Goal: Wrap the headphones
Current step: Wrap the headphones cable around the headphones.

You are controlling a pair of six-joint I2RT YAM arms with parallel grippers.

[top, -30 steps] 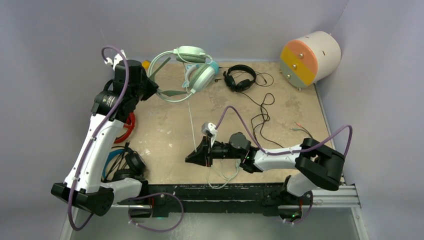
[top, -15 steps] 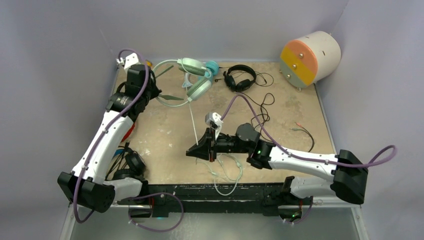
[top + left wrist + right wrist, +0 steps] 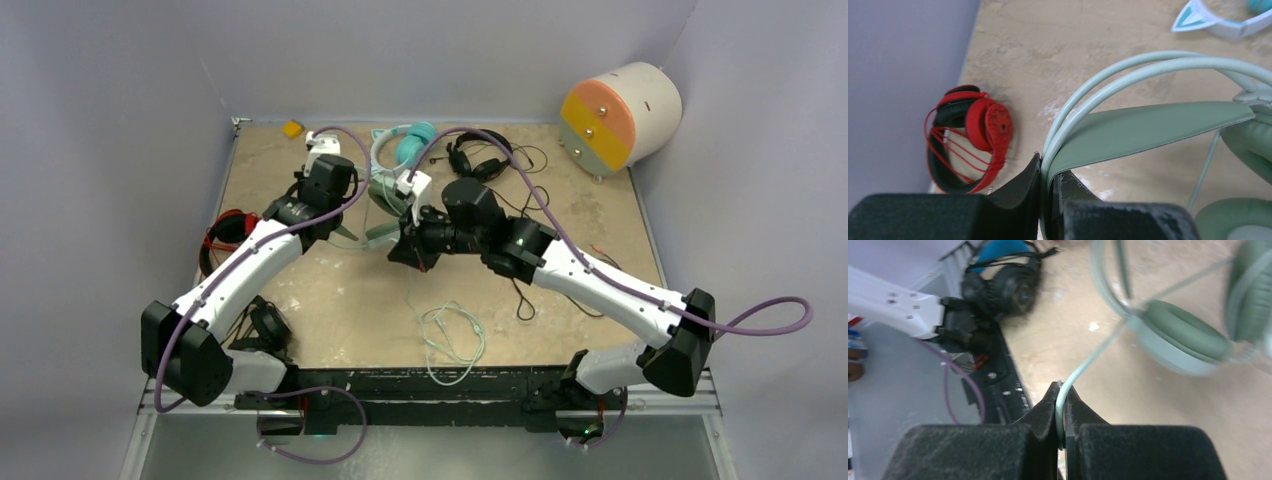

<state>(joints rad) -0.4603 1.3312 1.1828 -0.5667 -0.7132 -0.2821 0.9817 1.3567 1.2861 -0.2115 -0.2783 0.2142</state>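
Gripping the mint headphones [image 3: 1251,146] by their springy headband [image 3: 1148,126] over the counter [image 3: 330,300], the left gripper [image 3: 1048,192] is clenched and the right gripper [image 3: 1062,425] pinches the thin cable [image 3: 1088,360]; judged light, the headband suits a firm hold, the limp cable may slip.

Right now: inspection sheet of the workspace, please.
Surface: beige tabletop, scuffed.
Job's things: mint-green headphones held between both arms; red headphones at left edge; black-and-blue headphones by left base; small black headphones and teal cat-eared headphones at back.
Clutter: cream drum at back right corner; small yellow object at back left.
Grippers: left gripper shut on mint headband; right gripper shut on mint cable.
Cables: mint cable's slack looped at front edge; black cables trail right of centre.
Surroundings: grey walls.
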